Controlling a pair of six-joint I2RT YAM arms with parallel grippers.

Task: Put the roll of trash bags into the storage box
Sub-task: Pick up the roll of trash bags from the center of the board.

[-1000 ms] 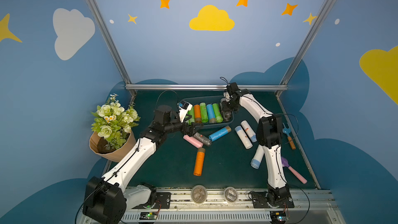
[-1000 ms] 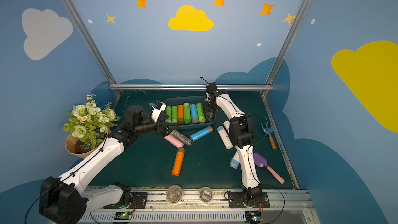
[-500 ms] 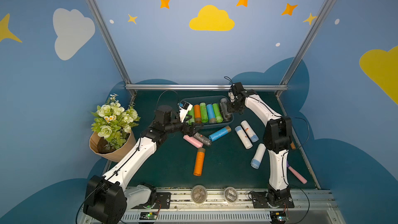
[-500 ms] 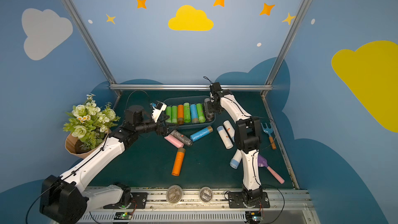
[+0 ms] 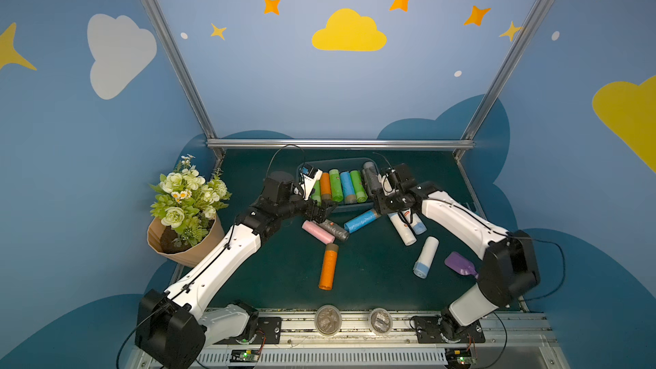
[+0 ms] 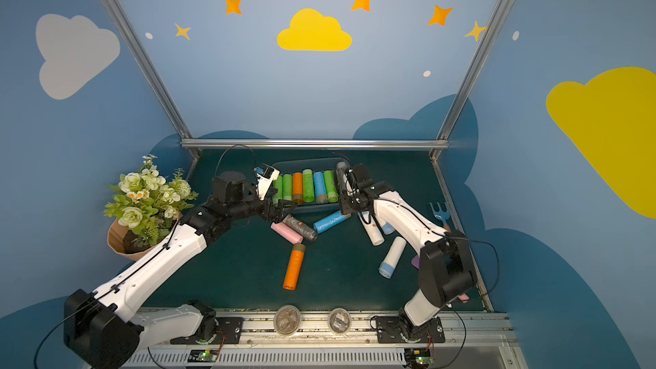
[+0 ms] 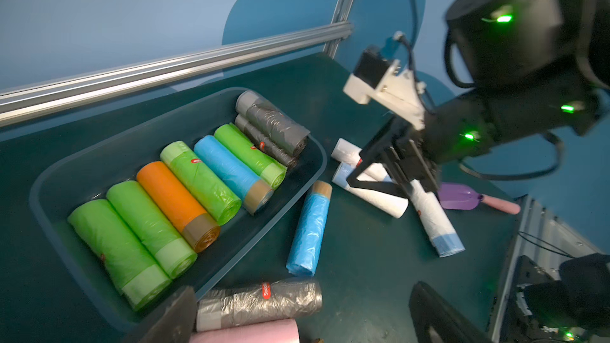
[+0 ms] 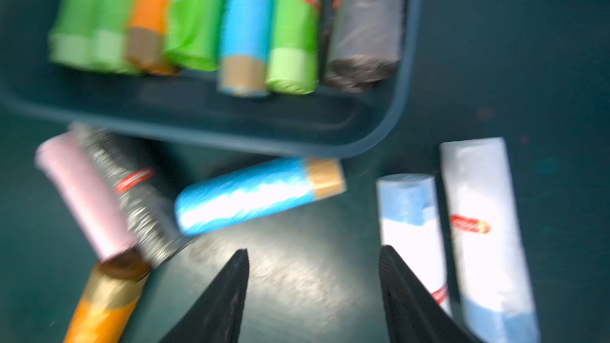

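Rolls of trash bags (image 7: pixel 227 166): eight lie in the box (image 7: pixel 132 133), six side by side plus two grey ones (image 7: pixel 274 123) stacked at its R end. Seven more lie loose on the mat (image 5: pixel 372 278). Box sits near the rear rail (image 5: pixel 337 143), w/ a bare strip inside along its back wall. The row fills it nearly end to end. Open mat btwn the orange roll (image 5: pixel 328 266) and the white rolls (image 5: pixel 401 230). Less room on the R, where a purple scoop (image 5: pixel 459 264) lies by my elbow. Flowers (image 5: pixel 188 204) stand well apart on the L.

L arm: stretched low from its base toward ctr, wrist about level. My left gripper (image 5: pixel 321 209) is at the box's front rim near its L corner, fingers spread wide, nothing clamped. Grey roll (image 7: pixel 260 298) and pink roll (image 7: pixel 247 331) show btwn those fingers in the wrist view. Touching or not, can't tell.

R arm: elbow raised, forearm reaching in toward the box's R front corner. My right gripper (image 8: pixel 313 250) points down at bare mat, fingers apart, empty. Blue roll (image 8: pixel 257 193) lies just beyond the fingertips, its tan end beside the box rim. One white roll w/ a blue end (image 8: pixel 409 219) is just beside a finger. That view is blurred, so contact is unclear.
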